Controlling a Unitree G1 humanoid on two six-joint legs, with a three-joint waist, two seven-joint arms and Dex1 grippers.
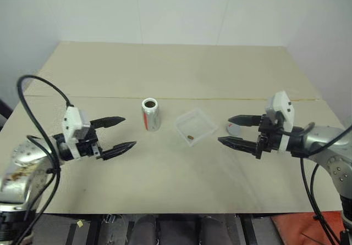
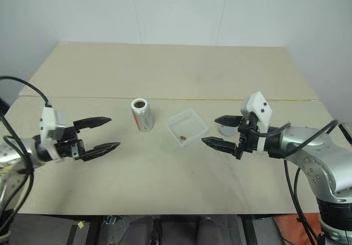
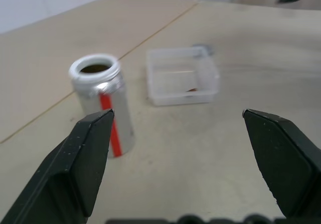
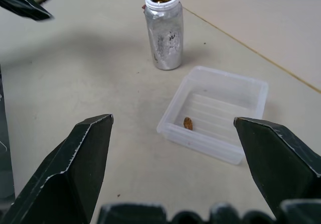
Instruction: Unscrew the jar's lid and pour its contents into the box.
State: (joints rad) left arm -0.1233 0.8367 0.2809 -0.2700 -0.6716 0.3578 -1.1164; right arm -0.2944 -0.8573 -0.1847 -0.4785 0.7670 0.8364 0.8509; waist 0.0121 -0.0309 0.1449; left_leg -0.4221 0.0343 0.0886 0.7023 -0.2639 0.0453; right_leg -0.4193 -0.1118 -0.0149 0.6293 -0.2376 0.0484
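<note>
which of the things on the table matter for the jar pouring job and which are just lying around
Part of the job:
- jar, upright, mouth open
- lid, lying on the table beside the box
- box, clear plastic
- brown pellet, inside the box
- left gripper and right gripper, both open, holding nothing

Just lying about:
- table

The left gripper (image 1: 120, 133) and right gripper (image 1: 234, 130) hover spread wide, empty, flanking the box (image 1: 196, 126), pointing inward.
</note>
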